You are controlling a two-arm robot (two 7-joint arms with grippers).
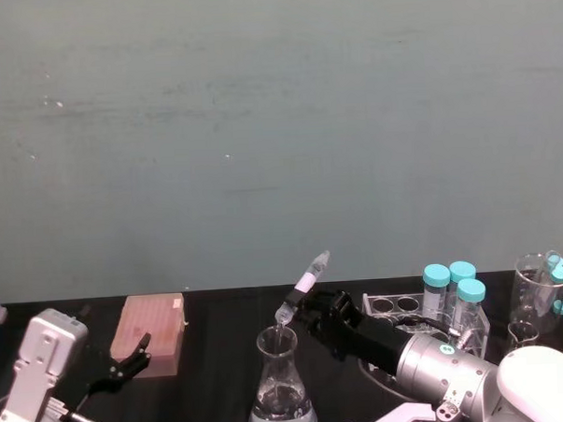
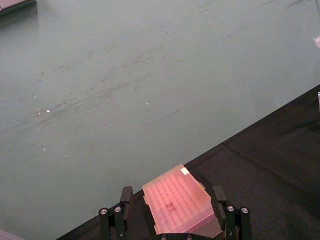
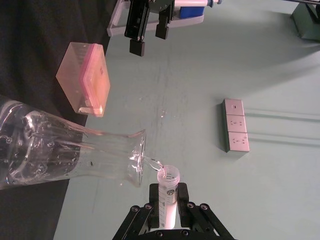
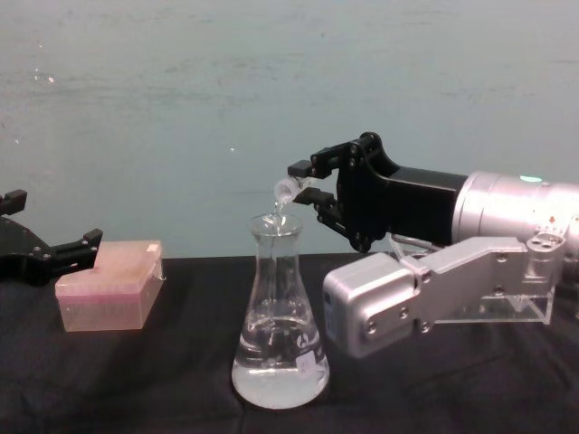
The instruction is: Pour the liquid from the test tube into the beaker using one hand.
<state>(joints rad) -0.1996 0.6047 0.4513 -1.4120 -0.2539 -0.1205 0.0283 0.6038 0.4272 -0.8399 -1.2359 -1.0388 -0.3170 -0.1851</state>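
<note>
Teal wall [image 1: 259, 128] behind, black desk [image 4: 163, 389] in front. My right gripper [image 4: 300, 183] has its fingers clamped on the test tube [image 3: 168, 192], which is tipped mouth-down just over the rim of the beaker [image 4: 280, 307]. The beaker stands upright mid-desk. A thin stream of clear liquid [image 3: 152, 162] runs from the tube's mouth into the neck, and more sits pooled at the bottom. My left gripper [image 1: 135, 356] hangs off to the left by a pink box [image 4: 109, 285], fingers apart.
</note>
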